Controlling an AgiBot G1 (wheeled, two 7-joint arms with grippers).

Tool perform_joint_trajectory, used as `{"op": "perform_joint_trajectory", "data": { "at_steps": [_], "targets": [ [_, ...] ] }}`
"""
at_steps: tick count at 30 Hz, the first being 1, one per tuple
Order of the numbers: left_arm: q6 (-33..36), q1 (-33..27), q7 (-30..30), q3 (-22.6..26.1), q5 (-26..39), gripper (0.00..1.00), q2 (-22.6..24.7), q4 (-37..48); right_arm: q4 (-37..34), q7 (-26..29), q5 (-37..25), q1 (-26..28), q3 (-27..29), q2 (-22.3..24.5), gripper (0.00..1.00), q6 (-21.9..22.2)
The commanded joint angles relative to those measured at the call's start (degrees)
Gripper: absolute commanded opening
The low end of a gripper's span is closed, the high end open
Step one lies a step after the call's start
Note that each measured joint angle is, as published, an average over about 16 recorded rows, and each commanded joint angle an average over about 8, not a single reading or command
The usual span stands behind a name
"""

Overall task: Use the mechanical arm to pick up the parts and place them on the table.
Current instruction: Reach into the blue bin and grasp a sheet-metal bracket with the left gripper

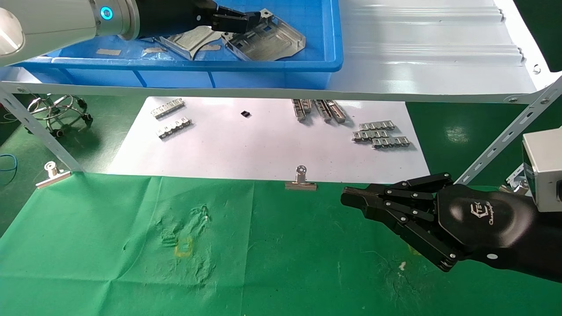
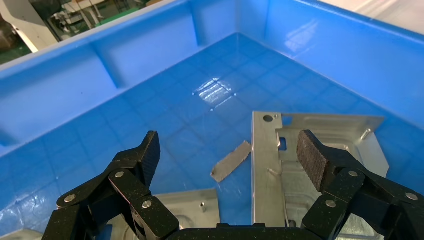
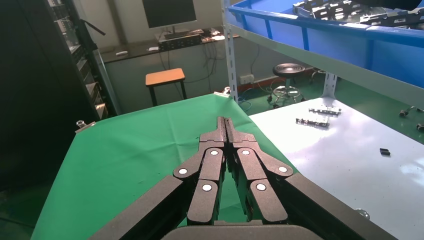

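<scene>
A green cloth-covered bench (image 1: 109,254) fills the lower half of the head view, creased around a small yellowish mark left of centre. Behind it lies a white paper sheet (image 1: 263,149) scattered with small silver toothed strips (image 1: 381,135), with a silver binder clip (image 1: 300,181) at its near edge. A white metal shelf (image 1: 430,57) spans the top of the frame and carries a blue bin (image 1: 333,39) at upper left.

The parts (image 1: 268,39), silver stamped plates with rectangular cutouts, lie on the bin floor at top centre. The left end effector (image 1: 246,19) reaches into the bin from the upper left, right over them. In the left wrist view its fingers (image 2: 314,157) are spread wide apart, released and gripping nothing, one pad above the nearest plate.

The right end effector (image 1: 351,198) sits at lower right, high over the bench, its fingers pressed together and empty.
</scene>
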Motion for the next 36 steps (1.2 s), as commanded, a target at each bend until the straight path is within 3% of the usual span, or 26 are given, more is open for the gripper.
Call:
{"op": "perform_joint_trajectory", "data": {
  "at_steps": [1, 4, 11, 14, 16, 36],
  "targets": [
    [-0.2, 0.0, -0.15, 0.19, 0.18, 0.98, 0.18, 0.56, 0.0, 0.0, 0.0, 0.0, 0.0, 0.0, 0.0, 0.0],
    [-0.61, 0.36, -0.41, 0.47, 0.36, 0.84, 0.35, 0.56, 0.0, 0.0, 0.0, 0.0, 0.0, 0.0, 0.0, 0.0],
    [-1.85, 1.43, -1.03, 0.96, 0.19, 0.19, 0.75, -0.92, 0.0, 0.0, 0.0, 0.0, 0.0, 0.0, 0.0, 0.0],
    [-2.21, 1.97, -1.34, 1.27, 0.01, 0.04, 0.86, -1.85, 0.0, 0.0, 0.0, 0.0, 0.0, 0.0, 0.0, 0.0],
    [-2.42, 2.31, -1.58, 1.53, -0.13, 0.0, 0.91, -2.45, 0.0, 0.0, 0.0, 0.0, 0.0, 0.0, 0.0, 0.0],
    [-4.49, 3.53, -4.16, 5.53, -1.64, 0.0, 0.91, -5.47, 0.0, 0.0, 0.0, 0.0, 0.0, 0.0, 0.0, 0.0]
  ]
}}
